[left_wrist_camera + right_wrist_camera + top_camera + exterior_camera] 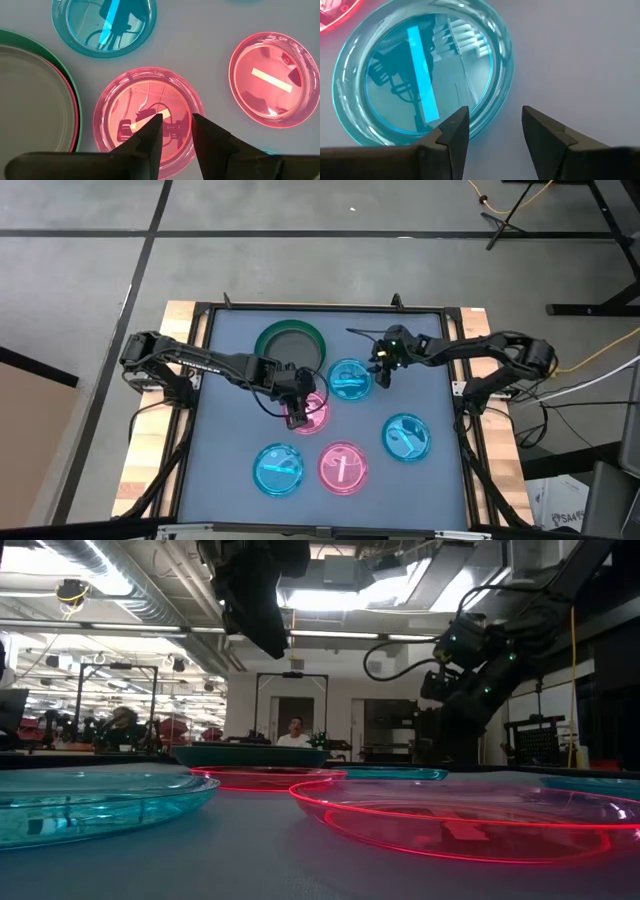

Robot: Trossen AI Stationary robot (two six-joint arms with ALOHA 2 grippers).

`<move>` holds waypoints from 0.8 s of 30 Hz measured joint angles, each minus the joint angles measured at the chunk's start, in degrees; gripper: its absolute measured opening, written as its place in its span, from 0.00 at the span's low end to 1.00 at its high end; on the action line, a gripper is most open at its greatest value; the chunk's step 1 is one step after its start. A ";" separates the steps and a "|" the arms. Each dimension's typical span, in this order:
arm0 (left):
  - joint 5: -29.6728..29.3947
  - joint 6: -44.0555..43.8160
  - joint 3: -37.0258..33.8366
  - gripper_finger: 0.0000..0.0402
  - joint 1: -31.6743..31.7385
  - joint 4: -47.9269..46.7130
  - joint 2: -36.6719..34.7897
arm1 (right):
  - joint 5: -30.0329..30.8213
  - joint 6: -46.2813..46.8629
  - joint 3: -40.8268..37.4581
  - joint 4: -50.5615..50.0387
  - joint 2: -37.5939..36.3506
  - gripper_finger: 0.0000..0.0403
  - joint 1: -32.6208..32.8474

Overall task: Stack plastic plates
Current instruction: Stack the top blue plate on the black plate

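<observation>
While below left end effector (176, 131), pink plate (148, 116)

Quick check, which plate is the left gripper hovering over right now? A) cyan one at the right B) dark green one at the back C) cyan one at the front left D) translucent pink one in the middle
D: in the high view the left gripper sits over the middle translucent pink plate, and the left wrist view shows its open fingers high above the inside of that plate.
</observation>
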 joint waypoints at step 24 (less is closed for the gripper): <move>0.00 0.04 0.00 0.24 0.00 -0.02 0.00 | -2.70 1.02 0.00 2.27 4.29 0.40 0.00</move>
